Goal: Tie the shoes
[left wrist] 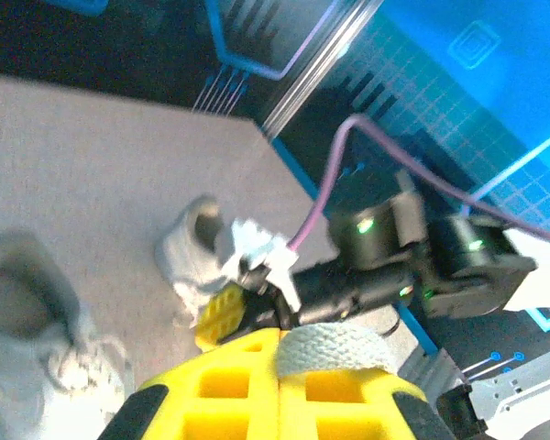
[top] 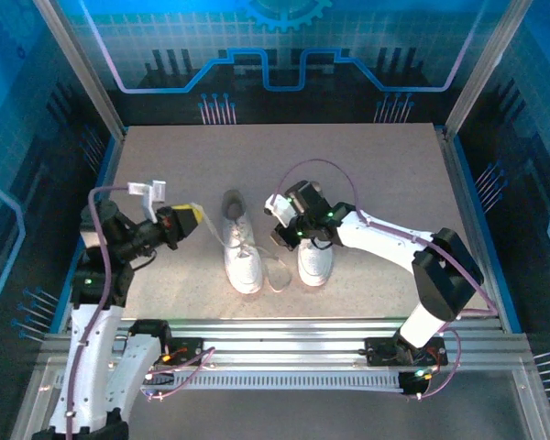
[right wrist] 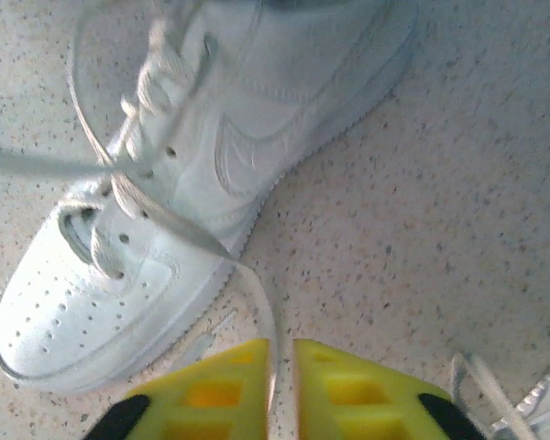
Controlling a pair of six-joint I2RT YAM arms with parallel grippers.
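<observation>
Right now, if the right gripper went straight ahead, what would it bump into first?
The right gripper would likely meet the shoelace in front of it, then the side of the white shoe; depth is unclear.

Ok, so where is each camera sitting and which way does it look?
Top camera: above and behind the arms, looking down on the table, both shoes, left arm and right arm.
Left wrist camera: on the left arm, looking sideways at the right arm; left gripper at the bottom, pinching a lace.
Right wrist camera: on the right arm, looking down at one shoe; right gripper at the bottom, lace between its fingers.
Shared: every view shows white shoes.
</observation>
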